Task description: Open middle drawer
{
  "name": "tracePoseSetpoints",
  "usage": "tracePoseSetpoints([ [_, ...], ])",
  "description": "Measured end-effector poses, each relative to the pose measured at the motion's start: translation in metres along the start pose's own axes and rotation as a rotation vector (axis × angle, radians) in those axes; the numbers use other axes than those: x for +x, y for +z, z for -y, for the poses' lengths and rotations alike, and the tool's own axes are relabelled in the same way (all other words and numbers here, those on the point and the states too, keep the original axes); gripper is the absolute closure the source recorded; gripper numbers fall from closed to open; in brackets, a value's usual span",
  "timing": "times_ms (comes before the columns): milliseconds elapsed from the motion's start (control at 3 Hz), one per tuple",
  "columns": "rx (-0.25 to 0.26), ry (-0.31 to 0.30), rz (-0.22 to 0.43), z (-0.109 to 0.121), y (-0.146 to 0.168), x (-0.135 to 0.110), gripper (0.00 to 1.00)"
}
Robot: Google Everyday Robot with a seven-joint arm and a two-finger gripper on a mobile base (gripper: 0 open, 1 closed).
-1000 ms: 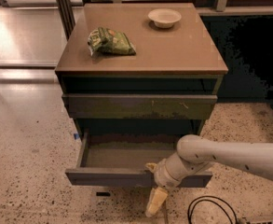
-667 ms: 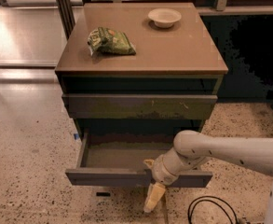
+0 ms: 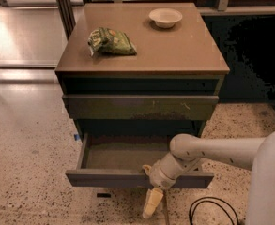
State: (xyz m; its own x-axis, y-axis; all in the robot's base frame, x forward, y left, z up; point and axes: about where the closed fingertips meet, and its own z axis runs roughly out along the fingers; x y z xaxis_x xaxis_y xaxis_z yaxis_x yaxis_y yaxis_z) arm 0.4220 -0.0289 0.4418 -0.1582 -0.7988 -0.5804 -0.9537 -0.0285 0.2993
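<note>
Claw (image 3: 152, 204): hangs low, just in front of the drawer's front panel, right of centre; open or closed, cannot tell.
Drawer (image 3: 120, 156): pulled well out, blue tag (image 3: 76, 136) at its left end.
Scratched front (image 3: 139, 107): above, pushed in.
Counter (image 3: 184, 50): green bag (image 3: 111, 41) left, white bowl (image 3: 165, 17) farther back.

Looks like an office or lab common area: speckled terrazzo floor (image 3: 29, 172), dark metal framing (image 3: 64, 8) behind, lone brown-topped drawer cabinet (image 3: 174, 50) bearing a green snack bag (image 3: 111, 42) and a white bowl (image 3: 165, 18). Gripper (image 3: 151, 205) down low, just below the front of the pulled-out middle drawer (image 3: 104, 178).
</note>
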Motion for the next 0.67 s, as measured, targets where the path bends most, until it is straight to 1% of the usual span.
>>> tracePoseSetpoints([
  [333,0.000,0.000,0.000,-0.001,-0.003,-0.002,0.00],
  [667,-0.006,0.052,0.041,-0.053,-0.015,-0.009,0.00],
])
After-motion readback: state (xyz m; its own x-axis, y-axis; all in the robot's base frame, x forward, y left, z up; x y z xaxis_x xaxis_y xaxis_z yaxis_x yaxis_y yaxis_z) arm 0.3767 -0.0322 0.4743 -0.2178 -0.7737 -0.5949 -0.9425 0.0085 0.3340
